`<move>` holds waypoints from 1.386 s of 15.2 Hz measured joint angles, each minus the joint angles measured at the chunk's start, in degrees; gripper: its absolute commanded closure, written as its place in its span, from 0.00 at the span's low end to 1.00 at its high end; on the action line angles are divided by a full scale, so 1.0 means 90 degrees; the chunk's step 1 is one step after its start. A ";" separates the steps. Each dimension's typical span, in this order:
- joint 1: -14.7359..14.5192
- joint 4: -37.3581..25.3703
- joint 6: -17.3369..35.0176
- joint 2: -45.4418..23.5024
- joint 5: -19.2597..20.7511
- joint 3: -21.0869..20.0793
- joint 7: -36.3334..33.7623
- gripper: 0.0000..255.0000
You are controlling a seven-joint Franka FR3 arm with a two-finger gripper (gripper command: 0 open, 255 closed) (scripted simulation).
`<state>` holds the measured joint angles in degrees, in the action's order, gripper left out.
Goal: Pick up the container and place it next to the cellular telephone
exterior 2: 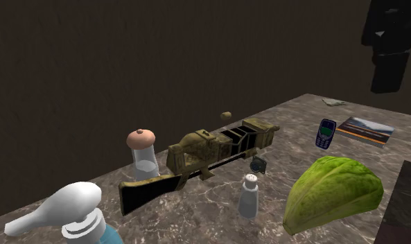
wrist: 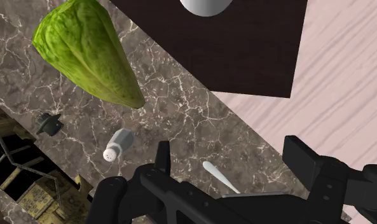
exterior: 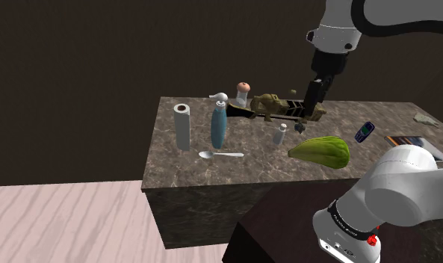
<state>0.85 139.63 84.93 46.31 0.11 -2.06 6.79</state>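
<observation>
Evidently the container is the clear jar (exterior 2: 144, 159) with a pinkish domed lid, standing upright near the tabletop's (exterior 2: 217, 208) far edge, just beside the butt of a toy rifle (exterior 2: 204, 154). It looks light, stiff and smooth-walled, so probably slippery. A grasp across the body below the lid seems safest. The gripper (wrist: 230, 153) hangs over the tabletop, fingers spread wide and holding nothing, well apart from both jar and phone (exterior 2: 326, 133).

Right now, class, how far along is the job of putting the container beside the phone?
Nothing looks done: the likely container, the clear jar with the pinkish domed lid, stands on the counter apart from the phone. In hand: the gripper hangs open and empty above the counter. Left: grasp, lift, carry, set down beside the phone.
</observation>
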 measured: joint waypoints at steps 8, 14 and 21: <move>0.0180 -0.0103 0.1318 -0.1134 0.0330 0.0156 0.0138 0.00; 0.0342 -0.0357 0.2502 -0.2266 0.0605 0.0283 0.0191 0.00; 0.0529 -0.1123 0.3617 -0.3768 0.0894 0.0449 0.0251 0.00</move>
<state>5.62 129.53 117.47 12.40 8.15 1.98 9.04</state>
